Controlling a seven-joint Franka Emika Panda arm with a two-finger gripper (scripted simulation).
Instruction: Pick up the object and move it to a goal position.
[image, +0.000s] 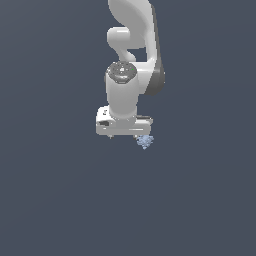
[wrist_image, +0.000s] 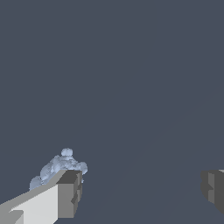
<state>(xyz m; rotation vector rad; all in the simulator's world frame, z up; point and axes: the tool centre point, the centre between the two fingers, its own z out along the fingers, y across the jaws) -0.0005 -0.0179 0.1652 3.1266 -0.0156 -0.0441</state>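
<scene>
The object (image: 145, 142) is a small pale blue, knobbly clump. In the exterior view it shows just below the white gripper body, toward the exterior view's right end of it. In the wrist view the object (wrist_image: 59, 167) lies just beyond the outer side of one grey fingertip (wrist_image: 70, 192), partly hidden by that finger. My gripper (wrist_image: 142, 192) is open wide, and the other fingertip (wrist_image: 213, 188) stands far from the first. Nothing lies between the two fingers. In the exterior view the fingers are hidden under the hand (image: 123, 125).
The white arm (image: 131, 60) rises above the gripper toward the frame's top. The ground (image: 60, 190) is a plain dark grey-blue surface with no other objects or edges in view.
</scene>
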